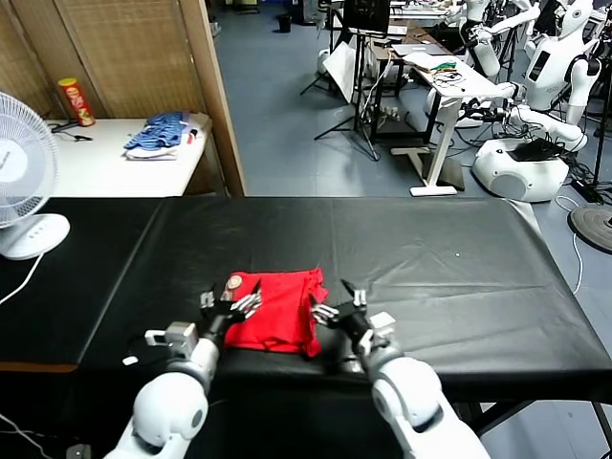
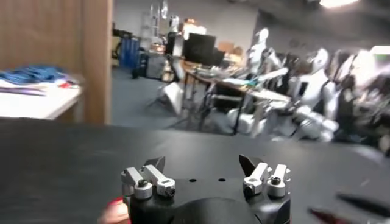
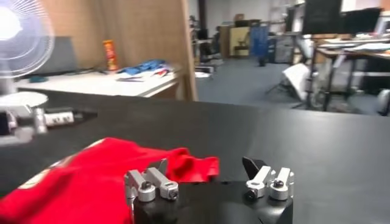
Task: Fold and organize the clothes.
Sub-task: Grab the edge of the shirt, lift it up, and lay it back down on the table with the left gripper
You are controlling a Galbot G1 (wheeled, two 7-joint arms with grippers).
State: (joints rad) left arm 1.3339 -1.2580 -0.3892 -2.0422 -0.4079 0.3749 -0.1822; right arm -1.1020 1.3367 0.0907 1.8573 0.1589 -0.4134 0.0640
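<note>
A black-covered table (image 1: pixel 449 277) fills the near workspace, and everything else is placed against it. At its far left corner stands a white desk fan (image 1: pixel 21 182) on a round base, its cord trailing over the black sheet. Behind the table on that side, a white side table (image 1: pixel 115 163) carries a blue-and-white striped clothing pile (image 1: pixel 158 136) and a red-and-yellow snack tube (image 1: pixel 76 101) standing upright, next to a wooden partition (image 1: pixel 215 96). Beyond the table's far edge on the right, across the grey floor, stand desks, a monitor on a stand (image 1: pixel 366 17) and several white robots (image 1: pixel 535 115). Nothing lies on the black sheet between the grippers and the garment.

The red T-shirt (image 1: pixel 277 308) lies near the table's front edge, about midway along it, folded into a compact, roughly rectangular bundle with soft creases and a rumpled right side. A small round brown-and-white patch of print shows at its upper left corner.

The left gripper (image 1: pixel 229 306) sits at the bundle's left edge, fingers (image 2: pixel 149 181) spread apart and holding nothing; whether they touch the cloth cannot be told. The right gripper (image 1: pixel 339 308) hovers just beside the bundle's right edge, fingers (image 3: pixel 268 181) likewise spread wide and empty, with the red cloth (image 3: pixel 103 176) lying ahead of it.
</note>
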